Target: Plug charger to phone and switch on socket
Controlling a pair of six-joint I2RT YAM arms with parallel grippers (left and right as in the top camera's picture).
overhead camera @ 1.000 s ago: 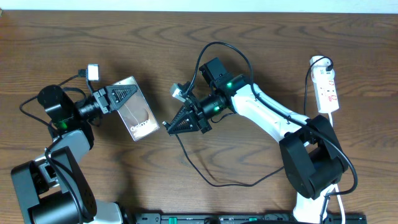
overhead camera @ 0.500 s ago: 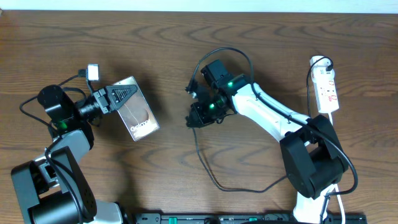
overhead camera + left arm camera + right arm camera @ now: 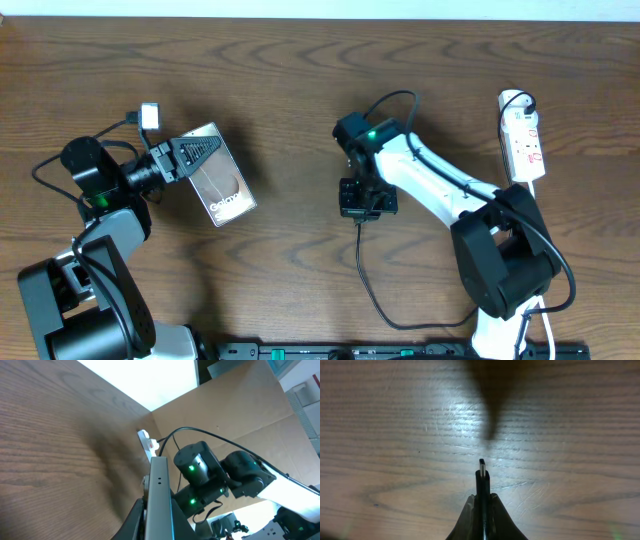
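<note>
Black charger tip, pinched in the right claw, has been turned away from the phone held in the left claw. Realignment is needed.

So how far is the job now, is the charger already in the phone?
Not yet. Done: the left gripper holds the phone, and the right gripper pinches the charger near its connector tip. In hand: getting the tip to the phone; they are well apart. Left: plugging in, then switching on the socket, which neither gripper touches.
</note>
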